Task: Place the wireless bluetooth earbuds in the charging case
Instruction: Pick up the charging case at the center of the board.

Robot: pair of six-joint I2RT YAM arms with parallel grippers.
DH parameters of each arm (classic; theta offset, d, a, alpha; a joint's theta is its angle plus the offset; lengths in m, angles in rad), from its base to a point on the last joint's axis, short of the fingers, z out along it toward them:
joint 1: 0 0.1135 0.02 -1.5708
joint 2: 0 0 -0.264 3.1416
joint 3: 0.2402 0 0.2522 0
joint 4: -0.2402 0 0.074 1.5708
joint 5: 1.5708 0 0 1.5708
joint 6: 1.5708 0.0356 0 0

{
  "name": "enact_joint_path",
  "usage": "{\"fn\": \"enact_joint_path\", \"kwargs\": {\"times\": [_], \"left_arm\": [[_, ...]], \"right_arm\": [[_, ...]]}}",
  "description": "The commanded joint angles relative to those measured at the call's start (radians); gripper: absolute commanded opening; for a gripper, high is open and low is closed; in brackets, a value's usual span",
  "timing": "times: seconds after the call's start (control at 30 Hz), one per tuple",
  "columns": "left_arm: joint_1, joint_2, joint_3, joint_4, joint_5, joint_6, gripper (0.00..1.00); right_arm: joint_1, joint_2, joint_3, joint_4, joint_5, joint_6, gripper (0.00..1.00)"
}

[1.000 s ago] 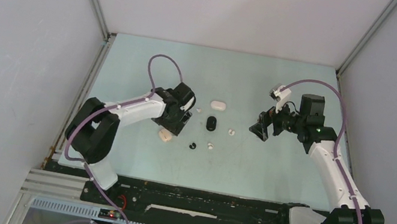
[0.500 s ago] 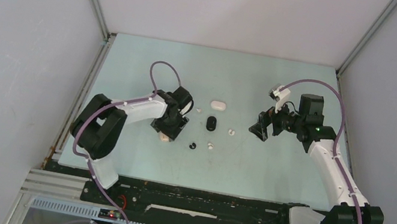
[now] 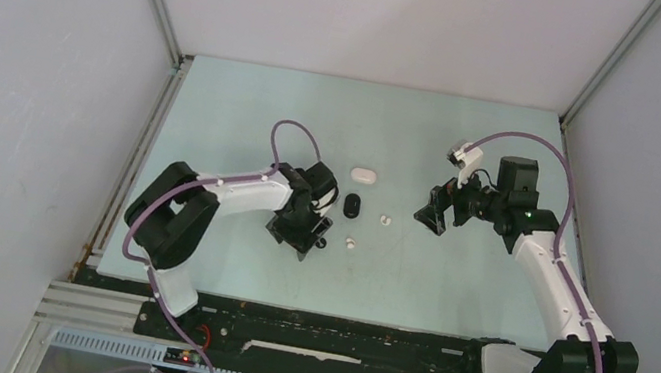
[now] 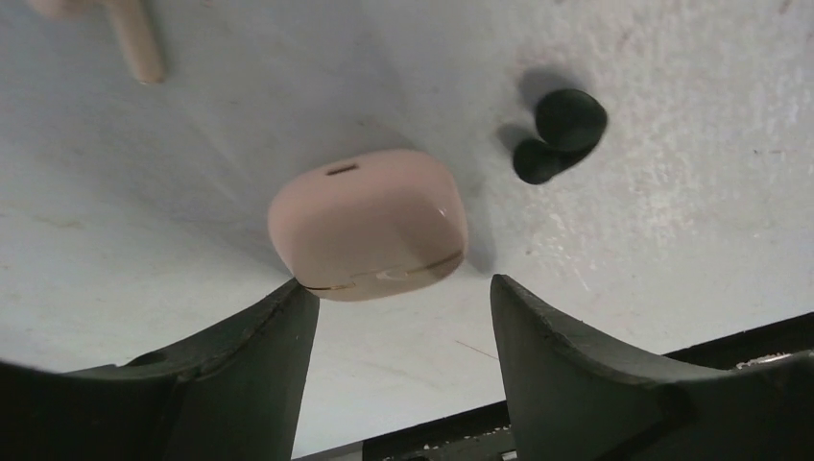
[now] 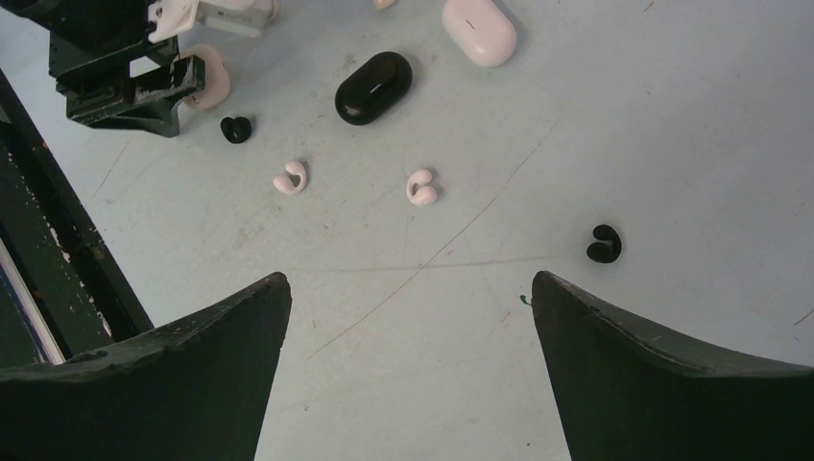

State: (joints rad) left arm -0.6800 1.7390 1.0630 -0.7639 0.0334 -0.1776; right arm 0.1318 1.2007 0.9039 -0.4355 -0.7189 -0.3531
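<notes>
On the pale table (image 3: 248,112), the left gripper (image 3: 304,239) is held open and empty, its jaws set either side of the shut beige case (image 4: 370,223), which is not yet clamped. The right gripper (image 5: 408,280) is spread wide and empty above a loose white earbud (image 5: 420,187) and a black earbud (image 5: 604,244). Securing and opening the case is judged the step in hand.

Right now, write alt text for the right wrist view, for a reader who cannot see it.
The open right pincer hangs over a pale table strewn with two white hooked earbuds, two black earbuds, a glossy black pebble-shaped case and a white pebble-shaped case; the left pincer shows at top left.
</notes>
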Motion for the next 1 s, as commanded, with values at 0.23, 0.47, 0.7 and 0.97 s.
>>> {"fn": "enact_joint_path", "kwargs": {"times": [0.23, 0.47, 0.7, 0.97], "left_arm": [[-0.027, -0.088, 0.057, -0.078, -0.075, -0.02, 0.69], [-0.023, -0.153, 0.091, 0.029, -0.154, -0.041, 0.72], [0.005, -0.066, 0.142, 0.046, -0.386, -0.201, 0.7], [0.005, -0.009, 0.157, 0.013, -0.505, -0.143, 0.68]], "right_arm": [[-0.001, 0.013, 0.035, 0.003, -0.005, -0.017, 0.98], [0.003, 0.016, 0.034, 0.001, -0.004, -0.019, 0.99], [-0.009, 0.004, 0.035, 0.0, -0.012, -0.015, 0.99], [-0.016, 0.005, 0.035, 0.0, -0.024, -0.014, 0.99]]}}
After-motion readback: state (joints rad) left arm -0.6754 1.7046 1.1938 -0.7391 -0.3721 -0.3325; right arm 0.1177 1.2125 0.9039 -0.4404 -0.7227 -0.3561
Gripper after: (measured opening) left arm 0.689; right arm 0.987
